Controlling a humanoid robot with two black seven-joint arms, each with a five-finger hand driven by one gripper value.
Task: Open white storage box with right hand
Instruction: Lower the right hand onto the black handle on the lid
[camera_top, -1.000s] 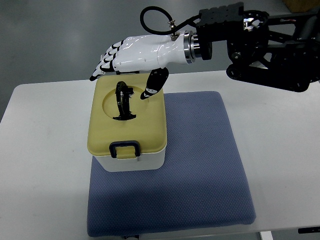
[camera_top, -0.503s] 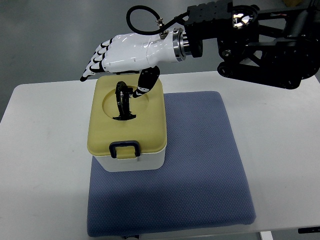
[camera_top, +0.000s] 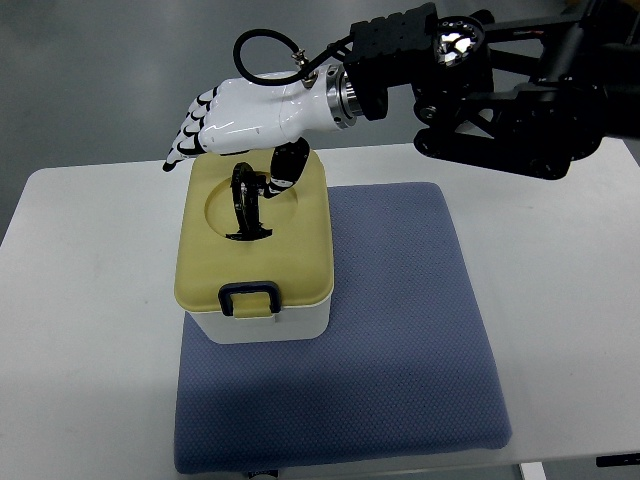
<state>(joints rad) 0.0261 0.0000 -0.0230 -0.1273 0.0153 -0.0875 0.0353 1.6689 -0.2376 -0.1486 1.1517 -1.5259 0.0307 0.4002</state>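
Hovering right hand (camera_top: 240, 115) hiding box (camera_top: 255, 245) rim

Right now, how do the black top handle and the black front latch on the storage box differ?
The top handle stands upright in the lid's round recess; the front latch lies flat against the lid's near edge. The handle is a tall thin arc; the latch is a short squared loop. The right hand hovers by the handle, far from the latch. Both are black, on the yellow lid.

Glossy white right hand (camera_top: 240, 118) with black-striped fingers, metal wrist ring, black arm.
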